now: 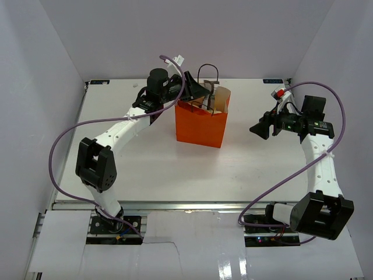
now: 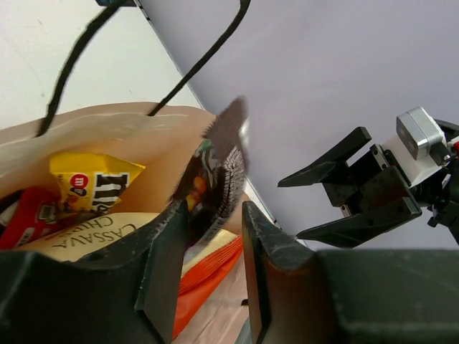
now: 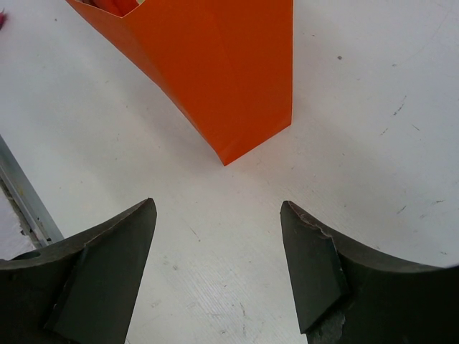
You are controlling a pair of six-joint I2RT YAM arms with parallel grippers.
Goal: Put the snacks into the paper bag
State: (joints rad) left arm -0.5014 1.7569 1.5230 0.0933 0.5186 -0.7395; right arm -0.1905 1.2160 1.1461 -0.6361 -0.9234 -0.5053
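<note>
The orange paper bag (image 1: 201, 125) stands upright mid-table, its pale inside (image 2: 107, 125) showing in the left part of the left wrist view. My left gripper (image 1: 204, 93) hangs over its mouth. Between its parted fingers (image 2: 211, 211) a dark brown snack wrapper (image 2: 222, 165) stands on end, close against the left finger with a gap to the right one. Inside the bag lie a yellow packet (image 2: 93, 183), a red packet (image 2: 29, 218), a pale chips packet (image 2: 86, 240) and a red-orange packet (image 2: 211, 261). My right gripper (image 1: 259, 128) hovers open and empty right of the bag (image 3: 222, 64), fingertips (image 3: 215, 208) above bare table.
The bag's thin black handles (image 2: 72, 64) loop up just beyond my left fingers. White walls close in the table at the back and sides. A metal rail (image 3: 25, 201) runs along the table edge near my right gripper.
</note>
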